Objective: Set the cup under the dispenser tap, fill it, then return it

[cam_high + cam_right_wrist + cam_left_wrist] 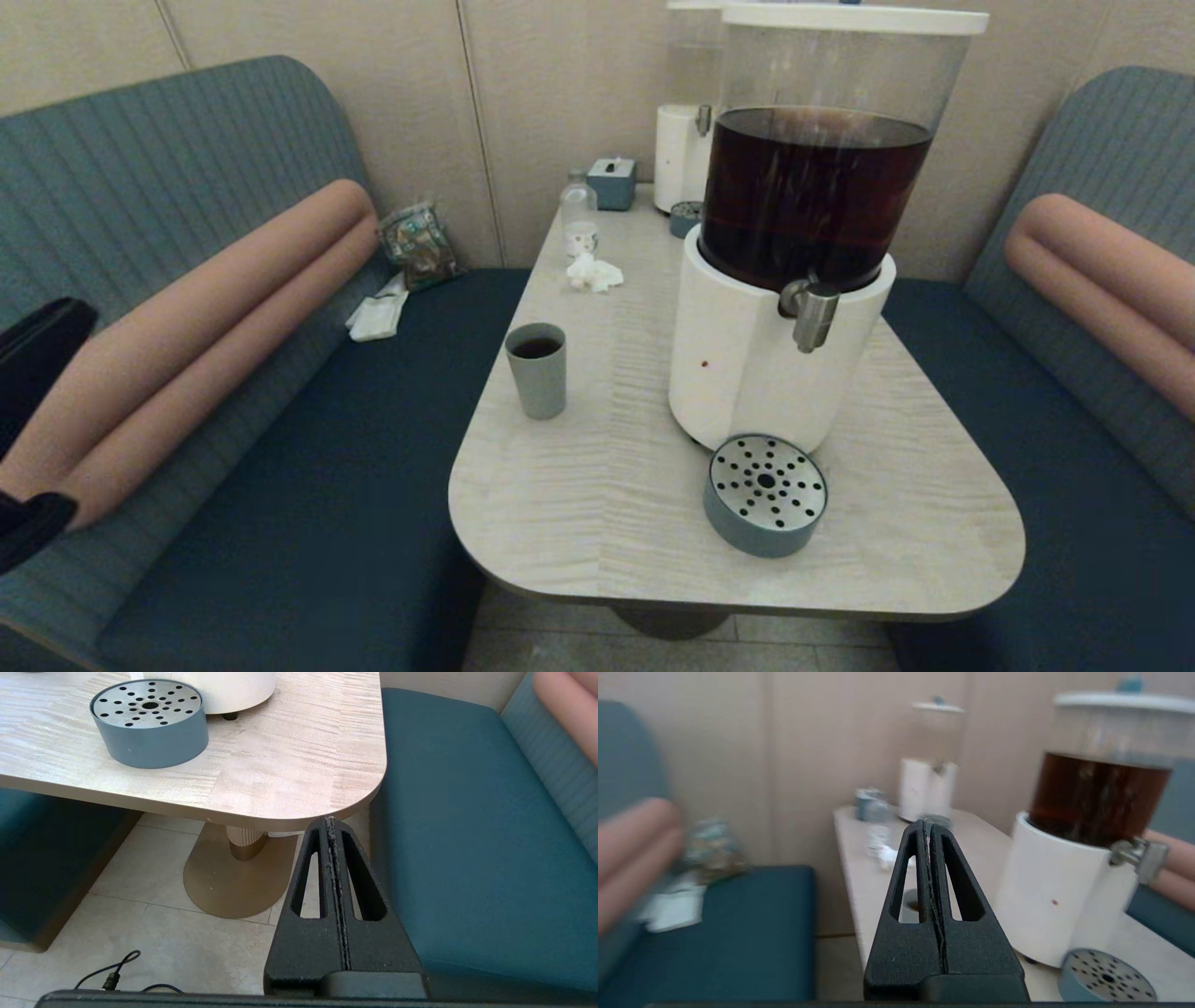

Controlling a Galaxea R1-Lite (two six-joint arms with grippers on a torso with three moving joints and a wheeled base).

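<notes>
Three views, listed in turn.

Head view: we find the cup [536, 370] standing upright near the left edge of the table [597, 523], dark drink inside it, well apart from the dispenser tap [810, 314] and from the round drip tray [766, 495] by the near edge. The tap juts from the white-based dispenser [747, 373] with its dark-brown tank. The left arm [37, 355] shows only as dark shapes at the far left, over the bench.

Left wrist view: the left gripper [928, 828] has its fingers pressed together on nothing, off the table's left side; the cup [909, 905] peeks through a finger slot.

Right wrist view: the right gripper [331, 823] hangs parked below the table's near right corner, fingers pressed together.

Risk, as we judge it: the filled cup sits close to the left edge, so a stray sweep of the arm could topple it onto the blue bench seat [308, 485].

Surroundings: pale wood-grain table, beige wall panels, tiled floor.
</notes>
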